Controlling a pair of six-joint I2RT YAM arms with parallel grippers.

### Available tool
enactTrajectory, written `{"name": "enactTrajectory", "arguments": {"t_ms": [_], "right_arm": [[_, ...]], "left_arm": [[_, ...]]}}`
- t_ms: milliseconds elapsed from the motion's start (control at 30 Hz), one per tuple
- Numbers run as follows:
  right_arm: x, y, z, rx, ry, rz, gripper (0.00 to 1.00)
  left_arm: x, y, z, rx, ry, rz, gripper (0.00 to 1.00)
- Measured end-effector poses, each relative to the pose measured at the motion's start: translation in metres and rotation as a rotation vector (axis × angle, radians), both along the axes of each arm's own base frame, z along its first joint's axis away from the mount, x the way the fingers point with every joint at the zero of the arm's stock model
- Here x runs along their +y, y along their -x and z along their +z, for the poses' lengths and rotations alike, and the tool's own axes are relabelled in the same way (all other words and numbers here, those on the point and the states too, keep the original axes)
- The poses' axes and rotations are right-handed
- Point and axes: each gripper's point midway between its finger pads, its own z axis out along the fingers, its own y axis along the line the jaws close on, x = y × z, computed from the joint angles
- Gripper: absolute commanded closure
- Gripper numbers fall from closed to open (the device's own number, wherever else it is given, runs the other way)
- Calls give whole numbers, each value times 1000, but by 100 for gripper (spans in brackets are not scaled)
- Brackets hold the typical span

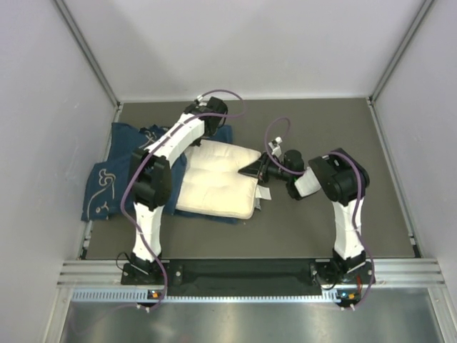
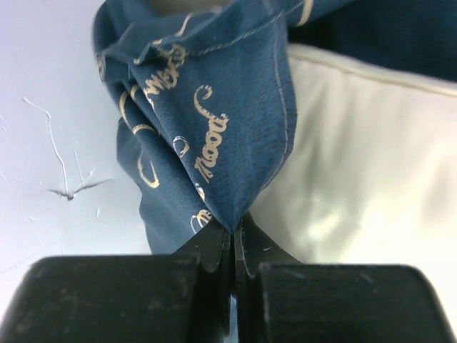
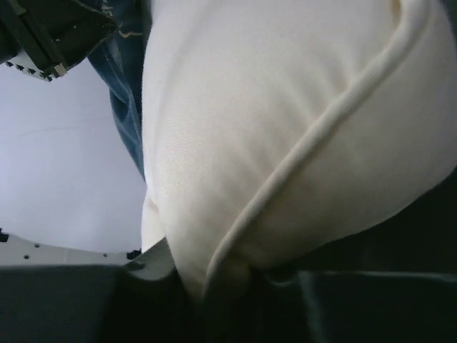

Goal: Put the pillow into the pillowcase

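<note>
The cream-white pillow (image 1: 218, 182) lies mid-table, its left part resting on the dark blue pillowcase (image 1: 107, 186), which spreads out to the left. My left gripper (image 1: 214, 130) is at the pillow's far left corner. In the left wrist view the left gripper (image 2: 233, 227) is shut on a fold of the pillowcase (image 2: 214, 93), with the pillow (image 2: 371, 164) just to the right. My right gripper (image 1: 255, 170) is at the pillow's right edge. In the right wrist view the right gripper (image 3: 221, 275) is closing on the piped corner of the pillow (image 3: 271, 107).
A small white tag (image 1: 263, 193) sticks out at the pillow's near right corner. Grey walls close in the dark table mat (image 1: 321, 229) on three sides. A metal rail (image 1: 243, 275) with the arm bases runs along the near edge.
</note>
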Motion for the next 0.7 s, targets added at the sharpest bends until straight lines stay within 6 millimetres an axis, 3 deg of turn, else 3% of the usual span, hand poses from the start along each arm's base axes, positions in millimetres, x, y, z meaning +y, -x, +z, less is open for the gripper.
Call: {"name": "enactTrajectory", "arguments": {"t_ms": [33,233,333,500,600,633,700], "right_arm": [[4,0,3,4,-20,12,100],[14,6,18,-55,-26,48,100],[15,9,39,-113,-40,59,100],[3,27,98,-277,-48,73,100],[-9,41,140,-411,11,68,100],[-18,51,165,-499,43,62,100],[-28,62,185,-574,75,55,100]], "left_arm": [[-6,-2,5,-13,6,-12,100],[-23,-6,22,-29,41,-55,100],[-38,-3,31,-23,64,-94,100],[-81,8,72,-61,95,-201,100],[-106,14,92,-88,201,-265,100],[-112,19,97,-87,242,-285,100],[-120,27,106,-84,322,-319,100]]}}
